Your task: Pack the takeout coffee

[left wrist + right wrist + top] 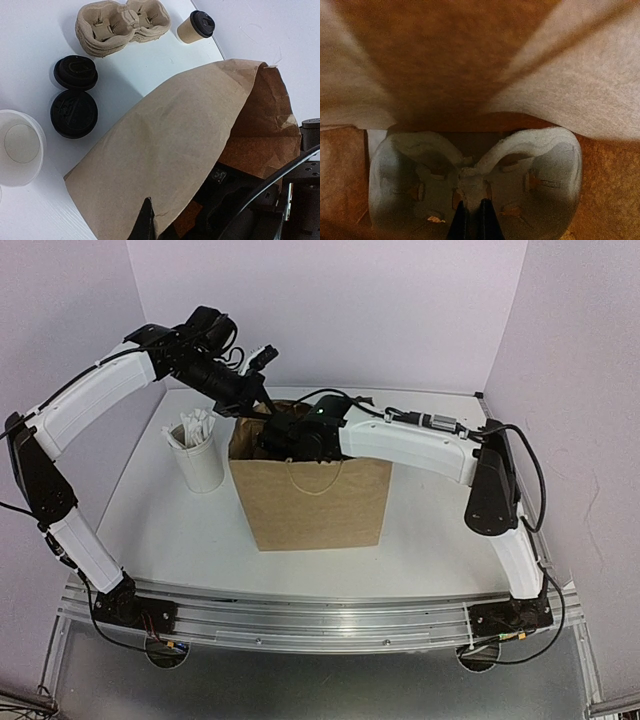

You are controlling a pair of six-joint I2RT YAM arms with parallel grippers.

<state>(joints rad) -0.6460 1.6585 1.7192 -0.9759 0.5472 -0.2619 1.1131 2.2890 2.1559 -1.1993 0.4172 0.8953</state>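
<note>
The takeout coffee (195, 27), a small brown cup with a black lid, stands upright on the table beyond the brown paper bag (310, 500); it is hidden in the top view. My left gripper (255, 405) is shut on the bag's back rim, and one finger (145, 220) lies on the bag wall (175, 145). My right gripper (290, 440) reaches down inside the bag. In its wrist view the gripper (470, 210) is shut on the centre ridge of a grey pulp cup carrier (545, 185) that sits low in the bag.
A white cup of wrapped straws (200, 455) stands left of the bag. Behind the bag lie a stack of pulp carriers (122, 25), two black lid stacks (75, 72) (74, 113) and a clear round tub (20, 147).
</note>
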